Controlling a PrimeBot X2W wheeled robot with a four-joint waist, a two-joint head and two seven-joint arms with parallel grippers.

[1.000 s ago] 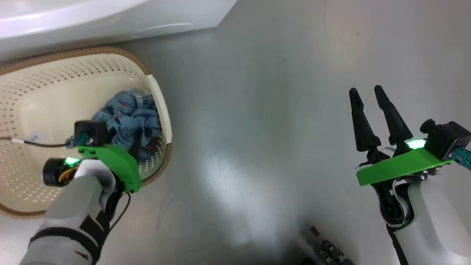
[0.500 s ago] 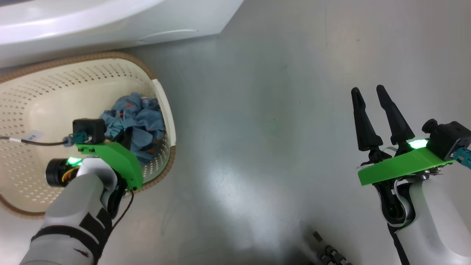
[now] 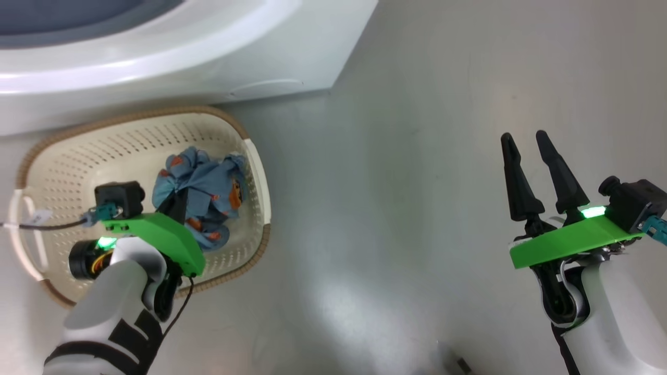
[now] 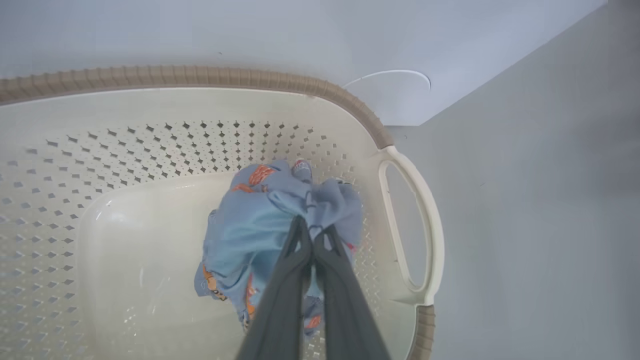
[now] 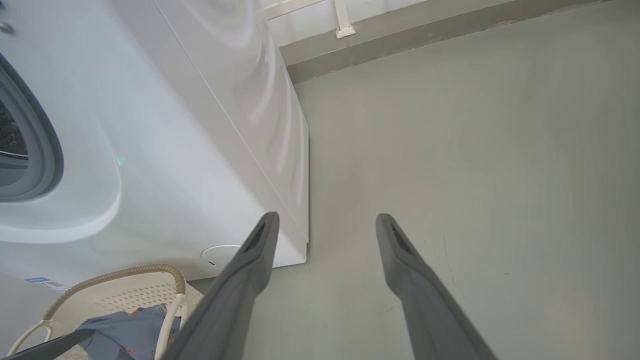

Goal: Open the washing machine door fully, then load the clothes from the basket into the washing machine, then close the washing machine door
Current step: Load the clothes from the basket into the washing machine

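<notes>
Fingers (image 4: 285, 290) of my left gripper (image 4: 311, 234) are pinched tight on the blue printed garment (image 4: 250, 225), bunched at the three o'clock end of the basket (image 4: 150, 80). I can't tell whether it's off the bottom. At the basket's twelve o'clock stands the washer (image 3: 208, 67). My right gripper (image 3: 524, 136) hovers spread wide over the floor (image 3: 391, 208), holding nothing.

Left gripper (image 4: 313, 231) pointing down off pale forearm, jaws pinched together, blue garment (image 4: 250, 225) caught between tips. Right gripper (image 3: 525, 138) fingers pointing forward, jaws spread apart.
</notes>
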